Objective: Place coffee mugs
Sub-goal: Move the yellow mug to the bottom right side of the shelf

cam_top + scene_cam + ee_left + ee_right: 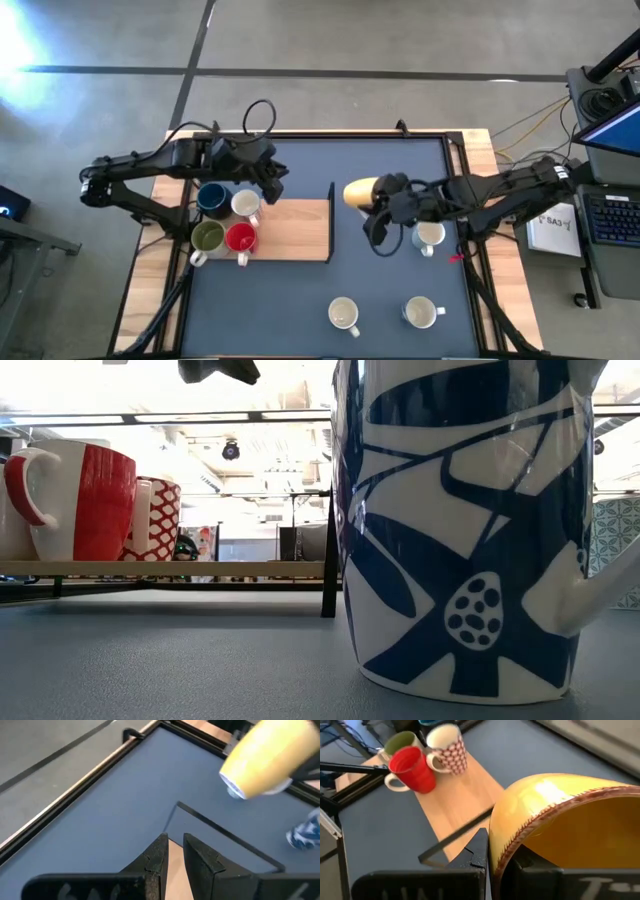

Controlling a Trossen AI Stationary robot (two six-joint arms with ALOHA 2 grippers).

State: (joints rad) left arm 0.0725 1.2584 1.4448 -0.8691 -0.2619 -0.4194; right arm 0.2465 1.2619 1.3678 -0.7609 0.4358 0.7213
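Above the table's middle, just right of the board's (300, 228) upright end frame, the right gripper (383, 205) holds a yellow mug (360, 192) clear of the surface, its fingers pinched on the rim (one finger inside, one outside, as the right wrist view shows). The mug lies tilted, its base toward the board. Four mugs already stand in a tight group at the board's left end: a blue mug (211, 199), a patterned mug (245, 204), a green mug (207, 236) and a red mug (240, 238). The left gripper (262, 168) hovers over the middle of the board's far edge, its fingers narrowly parted and holding nothing. Three pale mugs wait on the mat: one (430, 234) near the right edge and two (345, 313) (420, 312) near the front edge.

The step in hand looks like carrying the yellow mug onto the board. To do it well, the mug should probably clear the thin frame, turn upright before descent, and land on bare wood right of the group, apart from the patterned and red mugs. A rim pinch can let a mug swing, so a slow, level lowering and release only once the base sits flat seems wise.
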